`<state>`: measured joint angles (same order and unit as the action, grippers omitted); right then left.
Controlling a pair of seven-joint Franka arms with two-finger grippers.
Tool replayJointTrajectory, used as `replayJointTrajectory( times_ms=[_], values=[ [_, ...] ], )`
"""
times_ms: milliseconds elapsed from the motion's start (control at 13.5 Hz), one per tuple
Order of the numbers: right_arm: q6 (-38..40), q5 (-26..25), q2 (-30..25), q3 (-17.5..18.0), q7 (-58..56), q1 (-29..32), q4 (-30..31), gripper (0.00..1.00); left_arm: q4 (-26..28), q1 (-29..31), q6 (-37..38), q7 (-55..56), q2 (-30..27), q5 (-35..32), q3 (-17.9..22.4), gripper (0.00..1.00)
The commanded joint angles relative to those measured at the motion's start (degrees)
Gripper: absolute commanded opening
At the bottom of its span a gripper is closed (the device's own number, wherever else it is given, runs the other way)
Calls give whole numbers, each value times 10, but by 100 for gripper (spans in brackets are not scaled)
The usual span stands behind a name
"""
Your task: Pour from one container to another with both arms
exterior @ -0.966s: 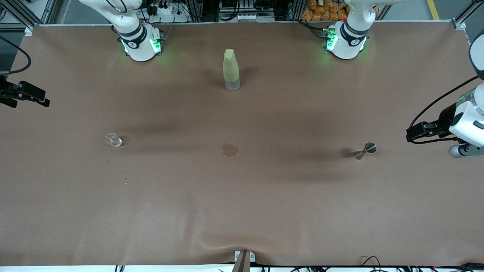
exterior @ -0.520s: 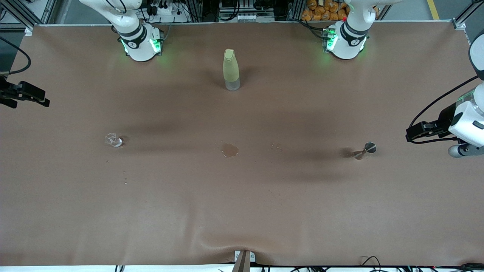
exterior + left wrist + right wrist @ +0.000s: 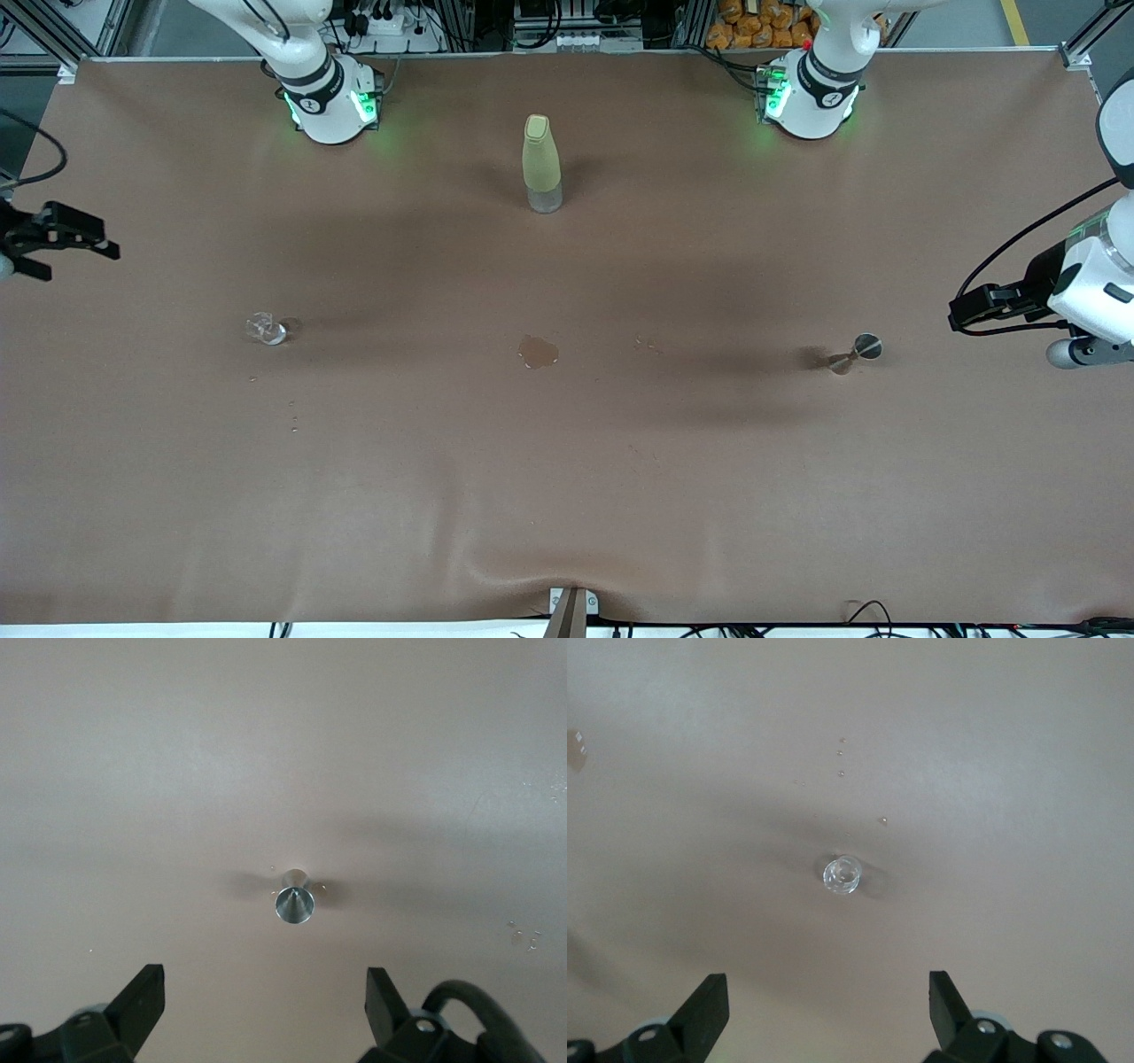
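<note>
Tiny clear glass cup (image 3: 266, 329) under right gripper (image 3: 824, 1010), tiny silvery waisted metal cup (image 3: 856, 352) under left gripper (image 3: 266, 1005); fingers wide, empty. Risk: tipping either small cup through off-centre grasp.

The table cover (image 3: 567, 461) looked like matt brown cloth or paper, smooth, with a slight ripple at the edge nearest the front camera. Ahead of the widely parted fingers of the left gripper (image 3: 266, 1010), the metal cup (image 3: 294, 902) showed a silvery, brushed sheen. Ahead of the spread right gripper (image 3: 824, 1010), the glass cup (image 3: 842, 873) was clear and glossy. Both grippers' fingers (image 3: 142, 1001) appeared as matt black plastic. A wet, shiny puddle (image 3: 538, 352) lay on the cover.
</note>
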<state>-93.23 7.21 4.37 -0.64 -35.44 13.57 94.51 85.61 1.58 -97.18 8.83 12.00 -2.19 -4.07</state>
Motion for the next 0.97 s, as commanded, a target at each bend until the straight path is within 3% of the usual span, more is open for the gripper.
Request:
replayJointTrajectory(
  times_ms=[0,149,297,520,891],
  values=[
    [-3,67,29,7,-128,52,0,100,4,1,8,-4,-10,-9,-3,100],
    [5,174,66,7,-262,107,15,100,4,1,8,-28,-7,-8,-4,100],
    [4,201,103,8,-359,135,15,100,3,3,23,-107,-6,-3,-1,100],
    [30,299,136,7,-517,167,23,100,3,17,35,-144,4,25,-1,100],
    [38,371,248,8,-716,209,20,100,2,77,29,-378,35,159,1,100]
  ],
)
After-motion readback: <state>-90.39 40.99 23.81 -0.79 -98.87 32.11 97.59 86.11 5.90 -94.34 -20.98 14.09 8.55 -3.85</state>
